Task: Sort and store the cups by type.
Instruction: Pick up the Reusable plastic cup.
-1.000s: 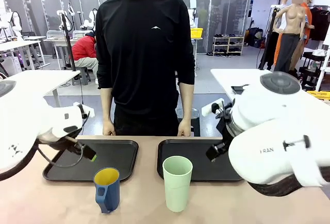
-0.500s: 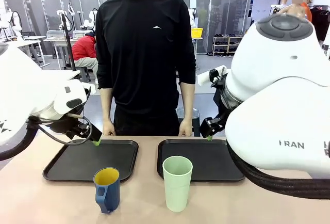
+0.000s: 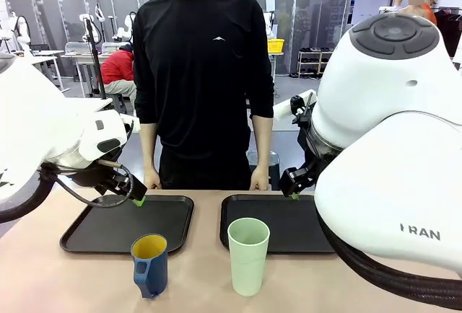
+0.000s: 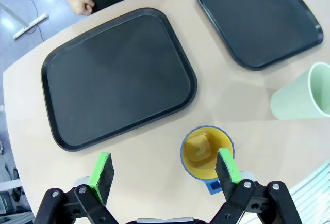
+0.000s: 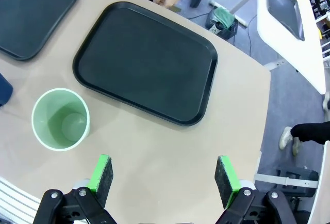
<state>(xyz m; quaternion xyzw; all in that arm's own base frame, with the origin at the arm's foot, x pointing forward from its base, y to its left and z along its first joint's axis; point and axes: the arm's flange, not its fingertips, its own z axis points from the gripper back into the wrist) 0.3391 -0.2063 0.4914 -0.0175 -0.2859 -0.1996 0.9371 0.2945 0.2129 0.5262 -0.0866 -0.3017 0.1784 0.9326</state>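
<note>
i am holding my left claw [image 3: 138, 201] [image 4: 165, 158] up over the near edge of the left tray [image 3: 108, 226] [image 4: 118, 74], wrist bent down, green pads spread wide and gripping nothing. seen along those fingers, the dark-blue cup [image 3: 150, 264] [image 4: 206, 154] is standing upright just under my right-hand pad [image 4: 227, 164], yellow inside showing, at about five o'clock from the tray and off it. the mint-green tumbler [image 3: 248, 255] [image 4: 301, 100] [image 5: 61, 119] is standing upright to the cup's three o'clock, apart from it, at seven o'clock from the right tray [image 3: 278, 219] [image 5: 147, 61]. my right claw [image 3: 294, 196] [image 5: 162, 159] is hanging over that tray's near edge, the elbow raised high, jaws wide and empty.

both black trays are lying side by side on the tan table [image 3: 202, 288]. a person [image 3: 202, 75] in a black long-sleeved top is standing at twelve o'clock across it, resting both hands [image 3: 152, 181] on the far edge. behind them, white tables and glass partitions are filling the room.
</note>
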